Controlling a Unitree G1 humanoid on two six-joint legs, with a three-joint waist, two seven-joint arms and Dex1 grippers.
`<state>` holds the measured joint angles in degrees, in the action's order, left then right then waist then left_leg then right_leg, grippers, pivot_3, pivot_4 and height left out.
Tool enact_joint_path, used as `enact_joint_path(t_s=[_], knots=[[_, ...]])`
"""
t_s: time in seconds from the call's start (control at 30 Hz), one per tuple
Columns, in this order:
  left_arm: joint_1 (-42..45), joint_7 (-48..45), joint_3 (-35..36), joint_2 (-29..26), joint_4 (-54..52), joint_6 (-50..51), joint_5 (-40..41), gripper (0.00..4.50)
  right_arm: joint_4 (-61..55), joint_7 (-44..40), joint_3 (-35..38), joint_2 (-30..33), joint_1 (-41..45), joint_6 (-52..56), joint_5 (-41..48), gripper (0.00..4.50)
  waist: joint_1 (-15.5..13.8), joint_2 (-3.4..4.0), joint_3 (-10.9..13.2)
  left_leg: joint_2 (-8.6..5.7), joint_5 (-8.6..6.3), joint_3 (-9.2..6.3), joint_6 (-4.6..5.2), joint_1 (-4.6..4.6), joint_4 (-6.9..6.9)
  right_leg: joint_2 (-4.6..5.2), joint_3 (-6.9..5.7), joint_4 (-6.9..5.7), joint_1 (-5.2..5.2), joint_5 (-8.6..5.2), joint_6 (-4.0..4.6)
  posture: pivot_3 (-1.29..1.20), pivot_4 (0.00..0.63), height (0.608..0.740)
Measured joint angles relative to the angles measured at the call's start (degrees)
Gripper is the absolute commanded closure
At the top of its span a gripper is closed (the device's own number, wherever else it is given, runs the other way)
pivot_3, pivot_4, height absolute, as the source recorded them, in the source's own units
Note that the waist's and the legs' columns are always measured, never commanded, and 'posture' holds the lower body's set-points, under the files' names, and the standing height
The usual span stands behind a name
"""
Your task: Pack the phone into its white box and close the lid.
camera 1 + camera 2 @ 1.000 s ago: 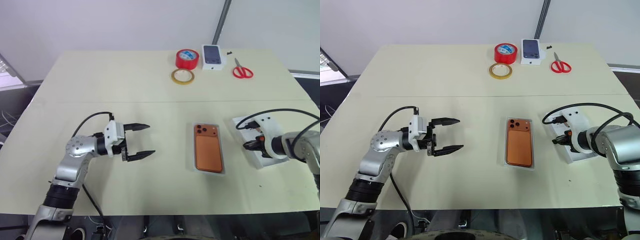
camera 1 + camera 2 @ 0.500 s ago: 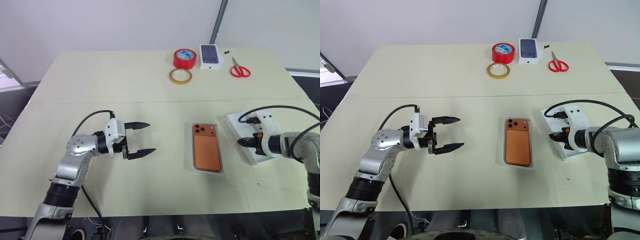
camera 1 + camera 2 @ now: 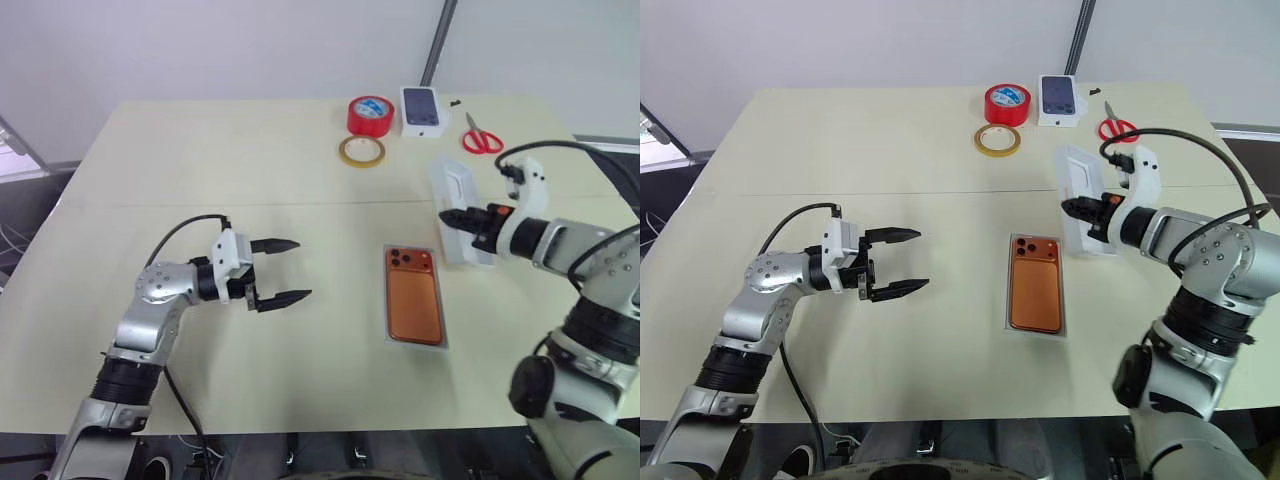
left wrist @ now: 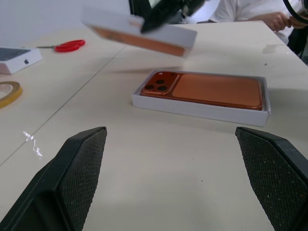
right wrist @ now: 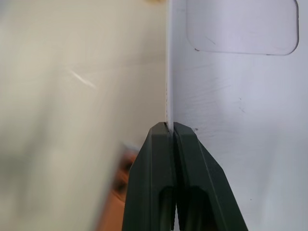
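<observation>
The orange phone [image 3: 414, 300] lies back up inside the shallow white box [image 4: 192, 107] at the table's middle. My right gripper [image 3: 447, 217] is shut on one wall of the white lid [image 3: 455, 200]. It holds the lid tilted in the air, just right of and beyond the box. In the right wrist view the two fingers [image 5: 154, 159] pinch the edge of the lid [image 5: 240, 120]. My left gripper [image 3: 302, 268] hovers open and empty to the left of the box, pointing at it. From the left wrist view the lid [image 4: 144, 36] hangs above the phone [image 4: 211, 89].
At the table's far edge stand a red tape roll [image 3: 371, 115], a tan tape ring [image 3: 362, 151], a small white box printed with a dark phone [image 3: 423, 110] and red scissors [image 3: 483, 138]. A person in a white top [image 4: 250, 9] sits beyond the table.
My right gripper has lifted the lid off the table at the right and carried it up and left toward the box, tilting it. The left arm has stayed put.
</observation>
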<state>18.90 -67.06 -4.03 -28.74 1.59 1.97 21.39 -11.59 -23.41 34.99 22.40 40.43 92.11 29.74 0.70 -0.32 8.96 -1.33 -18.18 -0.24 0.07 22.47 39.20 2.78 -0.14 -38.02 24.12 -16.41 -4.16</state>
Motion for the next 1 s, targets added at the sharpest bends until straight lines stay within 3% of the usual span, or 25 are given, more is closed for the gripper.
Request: enact_joint_path(t_s=[0.2,0.3,0.4,0.5,0.67,0.8,1.0], knots=[[0.0,1.9,-0.1,1.0,-0.2,1.4,0.1,0.00,-2.8,6.3,11.6,-14.6,1.9,0.0,7.8,4.45,0.1,0.03,0.0,0.00,0.03,0.01,-0.06,0.04,-0.05,0.00,0.00,-0.08,0.10,0.00,0.00,0.00,0.150,0.740],[0.0,3.4,0.0,2.0,-1.1,2.9,0.6,0.00,-5.9,10.8,13.9,-21.8,-0.9,0.0,20.2,4.45,0.1,0.05,0.0,0.00,0.04,0.01,-0.06,0.04,-0.07,0.00,0.00,-0.11,0.12,0.00,0.00,0.00,0.150,0.740],[0.0,4.5,0.3,2.3,-1.7,4.1,1.3,0.00,-8.0,17.2,13.5,-24.2,-5.1,0.0,34.0,4.45,0.1,0.06,0.0,-0.01,0.04,0.01,-0.06,0.05,-0.06,0.01,0.00,-0.09,0.11,0.00,0.00,0.00,0.150,0.740],[0.3,5.5,0.5,2.8,-1.8,5.0,1.6,0.00,-9.4,25.1,8.9,-22.5,-12.6,-2.2,50.4,4.45,0.1,0.06,0.0,-0.01,0.04,0.01,-0.06,0.06,-0.07,0.02,0.00,-0.05,0.10,0.00,0.00,0.00,0.150,0.740],[1.0,6.6,0.5,3.9,-2.4,5.9,2.3,0.00,-10.8,38.4,-8.3,-8.2,-26.3,-16.4,75.5,4.45,0.5,0.05,0.0,-0.01,0.04,0.06,-0.03,0.05,-0.03,0.01,0.01,0.00,0.05,0.00,0.00,0.00,0.150,0.740],[1.8,7.3,0.5,4.2,-2.9,7.2,3.1,0.00,-14.3,39.0,-16.8,-2.9,-29.4,-26.6,80.9,4.45,0.8,0.04,0.0,0.07,0.04,0.05,-0.03,-0.01,-0.04,-0.17,0.01,-0.02,0.02,0.00,-0.01,0.00,0.150,0.740],[1.1,7.5,0.5,4.4,-5.5,8.6,4.3,0.00,-17.2,38.8,-25.1,-0.5,-34.9,-36.5,81.4,4.45,0.2,0.01,0.1,0.07,0.04,0.04,-0.03,0.03,-0.02,-0.14,0.02,0.03,-0.01,0.00,-0.01,0.00,0.150,0.740]])
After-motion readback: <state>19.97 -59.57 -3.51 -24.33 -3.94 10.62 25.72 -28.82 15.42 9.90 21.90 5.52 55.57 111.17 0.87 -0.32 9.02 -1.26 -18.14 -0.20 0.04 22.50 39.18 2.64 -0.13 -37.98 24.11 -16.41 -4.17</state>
